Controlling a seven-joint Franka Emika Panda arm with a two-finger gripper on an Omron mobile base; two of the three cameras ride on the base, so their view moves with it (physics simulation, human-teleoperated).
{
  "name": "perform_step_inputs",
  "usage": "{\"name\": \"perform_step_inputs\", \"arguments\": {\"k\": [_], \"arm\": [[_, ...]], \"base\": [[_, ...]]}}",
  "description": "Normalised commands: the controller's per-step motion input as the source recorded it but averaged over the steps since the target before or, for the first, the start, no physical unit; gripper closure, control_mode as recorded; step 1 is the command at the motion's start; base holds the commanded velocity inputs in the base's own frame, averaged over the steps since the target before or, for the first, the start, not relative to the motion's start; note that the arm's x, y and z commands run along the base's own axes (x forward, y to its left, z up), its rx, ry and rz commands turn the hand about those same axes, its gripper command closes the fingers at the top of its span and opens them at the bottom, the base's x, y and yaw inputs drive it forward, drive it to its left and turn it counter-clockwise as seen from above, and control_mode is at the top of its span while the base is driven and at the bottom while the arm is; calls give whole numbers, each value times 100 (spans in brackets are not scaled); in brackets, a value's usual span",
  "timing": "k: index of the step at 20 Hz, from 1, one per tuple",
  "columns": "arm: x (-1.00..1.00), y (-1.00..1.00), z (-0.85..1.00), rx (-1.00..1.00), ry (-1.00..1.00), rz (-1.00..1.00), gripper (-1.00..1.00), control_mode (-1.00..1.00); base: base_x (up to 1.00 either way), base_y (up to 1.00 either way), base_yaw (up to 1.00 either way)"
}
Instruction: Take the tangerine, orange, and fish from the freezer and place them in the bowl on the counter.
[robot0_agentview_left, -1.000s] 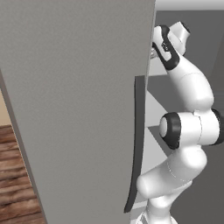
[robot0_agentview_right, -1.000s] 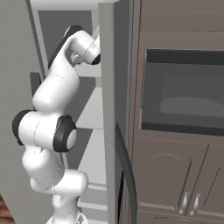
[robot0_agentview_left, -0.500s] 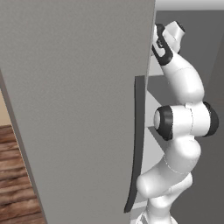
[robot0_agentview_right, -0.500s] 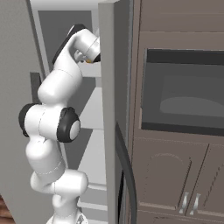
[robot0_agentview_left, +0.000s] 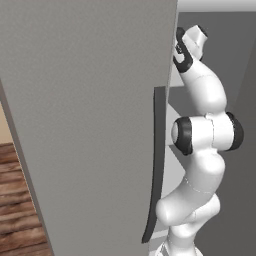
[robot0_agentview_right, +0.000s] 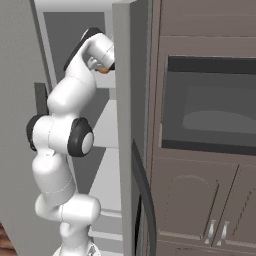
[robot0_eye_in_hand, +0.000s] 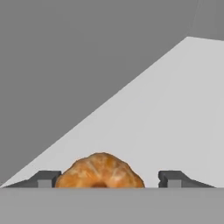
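Fruit, an orange-coloured one (robot0_eye_in_hand: 99, 170), sits on a white freezer shelf (robot0_eye_in_hand: 175, 113) at six o'clock in our hand view, between the end effector (robot0_eye_in_hand: 107, 179) tips, which stand spread beside it, not yet pinching. We judge the task barely begun; every item remains.

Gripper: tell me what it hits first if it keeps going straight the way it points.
The orange fruit comes first: it sits right between the gripper tips on the white freezer shelf. Past it, the line seems to run on to the grey back wall, though depth is hard to judge.
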Motion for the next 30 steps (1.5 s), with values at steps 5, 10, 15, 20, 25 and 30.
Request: {"name": "perform_step_inputs", "arguments": {"k": [5, 10, 15, 20, 25, 30], "arm": [[1, 0, -11, 0, -1, 0, 100, -100], [-47, -8, 0, 0, -8, -9, 100, -100], [-67, -7, 0, 0, -4, -11, 100, -100], [-83, -1, 3, 0, -1, -19, 100, -100], [-80, 0, 11, 0, 0, -21, 100, -100], [-97, -14, 0, 0, -3, -18, 100, -100]], "base": [[0, 0, 0], [0, 0, 0], [0, 0, 0], [0, 0, 0], [0, 0, 0], [0, 0, 0]]}}
